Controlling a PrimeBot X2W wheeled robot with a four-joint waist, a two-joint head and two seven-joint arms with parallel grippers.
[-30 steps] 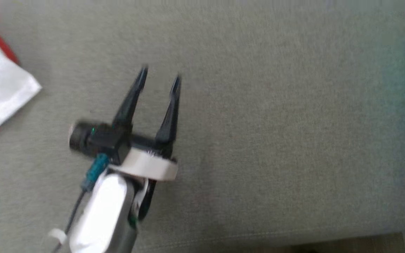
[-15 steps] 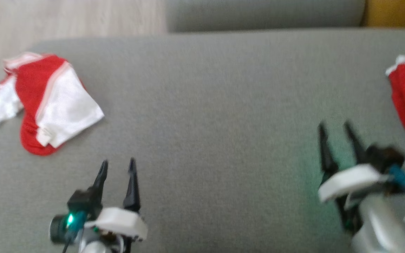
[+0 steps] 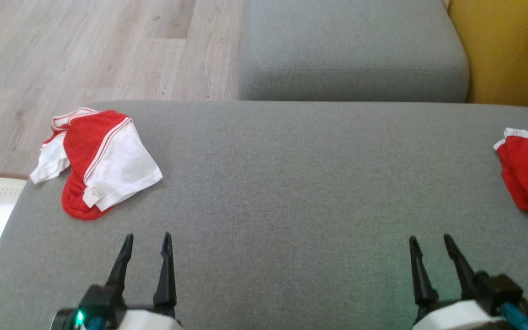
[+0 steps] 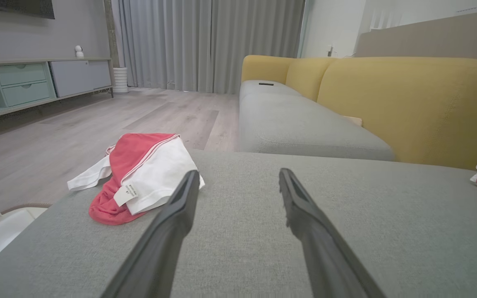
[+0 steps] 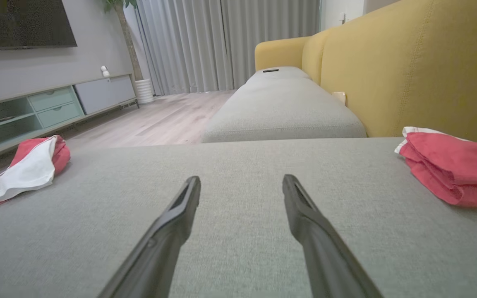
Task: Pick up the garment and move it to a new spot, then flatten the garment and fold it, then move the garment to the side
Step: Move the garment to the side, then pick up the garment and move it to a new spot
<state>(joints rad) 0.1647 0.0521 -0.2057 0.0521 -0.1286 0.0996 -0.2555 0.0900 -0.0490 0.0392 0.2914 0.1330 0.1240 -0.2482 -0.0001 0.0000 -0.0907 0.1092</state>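
Red-white garment lies crumpled, unheld; left end effector and right end effector are spread. Pick-up judged pending: reach required.

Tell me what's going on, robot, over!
Left gripper and right gripper open, holding nothing. Crumpled garment on the sofa's left end, untouched. Folded garment at far right. Nothing between left gripper and crumpled garment. Over.
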